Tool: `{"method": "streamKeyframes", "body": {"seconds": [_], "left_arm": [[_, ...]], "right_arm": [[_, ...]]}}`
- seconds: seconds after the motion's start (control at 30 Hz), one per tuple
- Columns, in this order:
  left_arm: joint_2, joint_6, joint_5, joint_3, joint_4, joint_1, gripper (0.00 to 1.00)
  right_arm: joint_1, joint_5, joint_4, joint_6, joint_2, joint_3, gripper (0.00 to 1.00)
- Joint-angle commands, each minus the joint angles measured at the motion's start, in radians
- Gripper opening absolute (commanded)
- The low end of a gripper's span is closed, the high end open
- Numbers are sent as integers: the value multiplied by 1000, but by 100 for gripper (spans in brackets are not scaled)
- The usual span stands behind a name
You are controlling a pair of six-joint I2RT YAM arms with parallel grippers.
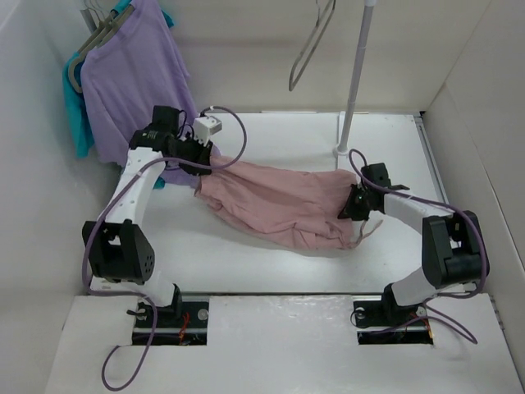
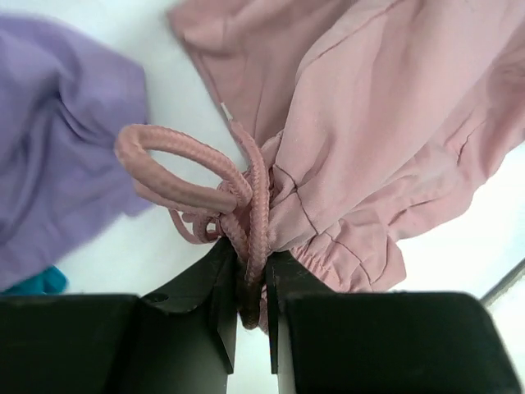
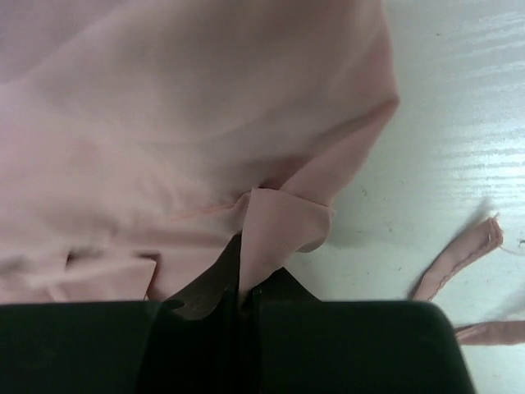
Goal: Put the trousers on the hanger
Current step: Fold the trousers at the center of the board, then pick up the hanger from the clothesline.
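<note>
**Trousers held at both ends, hanger bare up top**

L hand (image 1: 205,160) (image 2: 250,271): fingers almost fully closed, only a thin gap btwn them. In that gap sit the pink drawstring (image 2: 189,164) and the gathered waistband edge of the trousers (image 1: 279,205) (image 2: 394,123). The cord's loop stands up just past the fingertips.

R hand (image 1: 351,205) (image 3: 244,287): clamped tight, no gap visible, nipping a small fold of the trousers (image 3: 164,123) at the opposite end. Rest of the cloth bunches away from the fingers, filling most of the wrist view.

Trousers stretch across the middle of the bench (image 1: 246,263) from L hand to R hand, sagging mid-span w/ a shadow under. Can't tell if the sag touches the bench. A loose pink tie end (image 3: 459,254) lies on the bench (image 3: 459,98) just beside the R hand.

Hanger (image 1: 310,45) hangs high at the back, bare, just left of the white pole (image 1: 357,74), well apart from trousers and both hands.

Back-left corner: purple shirt (image 1: 135,74) (image 2: 57,123) on a thicker hanger, teal shirt (image 1: 78,107) (image 2: 33,283) behind it. Purple hem drops just beside the L hand.
</note>
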State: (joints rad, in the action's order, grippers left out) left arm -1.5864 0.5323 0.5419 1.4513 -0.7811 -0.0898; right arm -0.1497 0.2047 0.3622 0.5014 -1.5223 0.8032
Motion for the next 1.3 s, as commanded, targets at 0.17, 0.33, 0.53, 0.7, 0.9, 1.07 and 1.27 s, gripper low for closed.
{"method": "streamKeyframes", "body": {"seconds": [0.17, 0.33, 0.53, 0.7, 0.9, 1.07, 1.27], "left_arm": [[-105, -80, -81, -24, 77, -10, 0], [-220, -129, -237, -46, 204, -10, 11], [-276, -138, -223, -37, 201, -10, 66], [-125, -138, -214, -46, 181, -10, 100], [-12, -158, -237, 49, 129, -10, 100], [149, -202, -154, 54, 178, -10, 100], [174, -233, -157, 14, 178, -10, 100]], "right_arm": [[35, 10, -35, -61, -61, 62, 0], [45, -14, 17, -121, -61, 109, 17], [55, -37, 107, -185, 13, 169, 67], [55, -83, 196, -185, 200, 246, 76], [55, -137, 325, -152, 350, 479, 79], [45, 74, 285, -51, 363, 712, 78], [-8, 255, -139, 219, 253, 893, 76]]}}
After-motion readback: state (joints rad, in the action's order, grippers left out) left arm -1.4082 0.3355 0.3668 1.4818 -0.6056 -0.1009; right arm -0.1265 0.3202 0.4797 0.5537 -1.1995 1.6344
